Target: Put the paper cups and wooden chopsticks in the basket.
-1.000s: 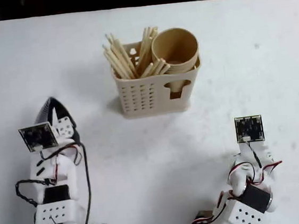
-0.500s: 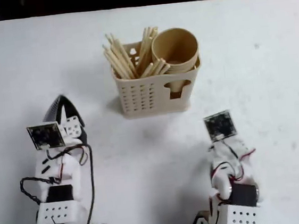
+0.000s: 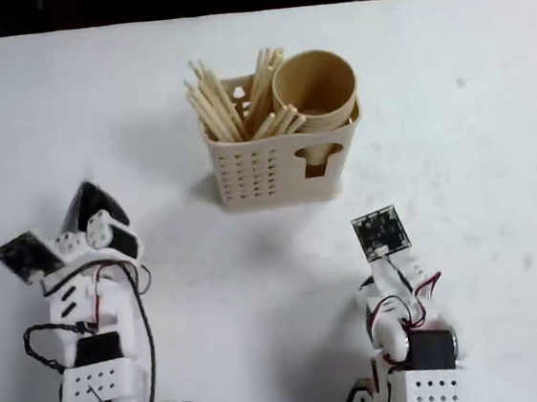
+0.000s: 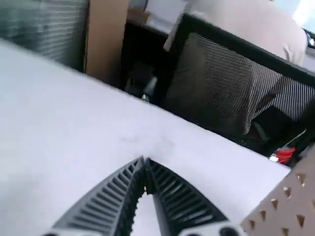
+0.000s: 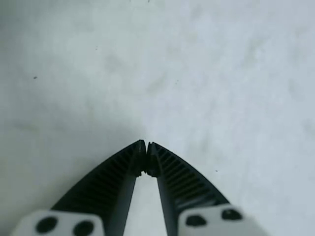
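The cream basket (image 3: 275,173) stands at the table's centre. Inside it a bundle of wooden chopsticks (image 3: 230,104) leans upright on the left, and stacked tan paper cups (image 3: 314,86) sit on the right. My left gripper (image 3: 83,195) is shut and empty, low over the table to the basket's front left. In the left wrist view its black fingertips (image 4: 144,167) meet, with a corner of the basket (image 4: 285,211) beside them. My right gripper (image 5: 146,150) is shut over bare white table, in front of the basket and to its right.
The right arm's wrist camera board (image 3: 380,232) covers its gripper from above. A mesh office chair (image 4: 236,88) stands beyond the table's far edge. White tabletop (image 3: 471,112) stretches around the basket.
The right arm has swung left, toward the space in front of the basket. The left arm's wrist has turned and shifted left. Both grippers stay shut.
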You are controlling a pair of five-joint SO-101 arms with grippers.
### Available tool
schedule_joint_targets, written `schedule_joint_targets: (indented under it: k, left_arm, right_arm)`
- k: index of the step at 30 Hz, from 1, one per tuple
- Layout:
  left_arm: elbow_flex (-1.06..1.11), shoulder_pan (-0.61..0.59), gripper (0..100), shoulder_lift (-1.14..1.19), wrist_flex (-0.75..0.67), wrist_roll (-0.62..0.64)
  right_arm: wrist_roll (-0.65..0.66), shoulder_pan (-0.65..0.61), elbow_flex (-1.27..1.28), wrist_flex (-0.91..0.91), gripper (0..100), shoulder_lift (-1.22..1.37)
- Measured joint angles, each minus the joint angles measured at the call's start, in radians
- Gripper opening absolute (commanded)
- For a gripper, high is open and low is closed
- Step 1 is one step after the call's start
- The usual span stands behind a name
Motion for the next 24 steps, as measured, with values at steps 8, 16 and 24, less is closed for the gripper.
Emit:
schedule_joint_targets:
  k: [8, 16, 24]
  left_arm:
    - [0.000, 0.009, 3, 0.000, 0.107, 0.164]
    - [0.000, 0.152, 3, -0.006, 0.482, -0.051]
    - [0.000, 0.170, 3, -0.009, 0.591, -0.270]
  right_arm:
    - [0.000, 0.000, 0.000, 0.003, 1.8, 0.000]
    - [0.000, 0.000, 0.000, 0.003, 1.8, 0.000]
    - [0.000, 0.000, 0.000, 0.003, 1.8, 0.000]
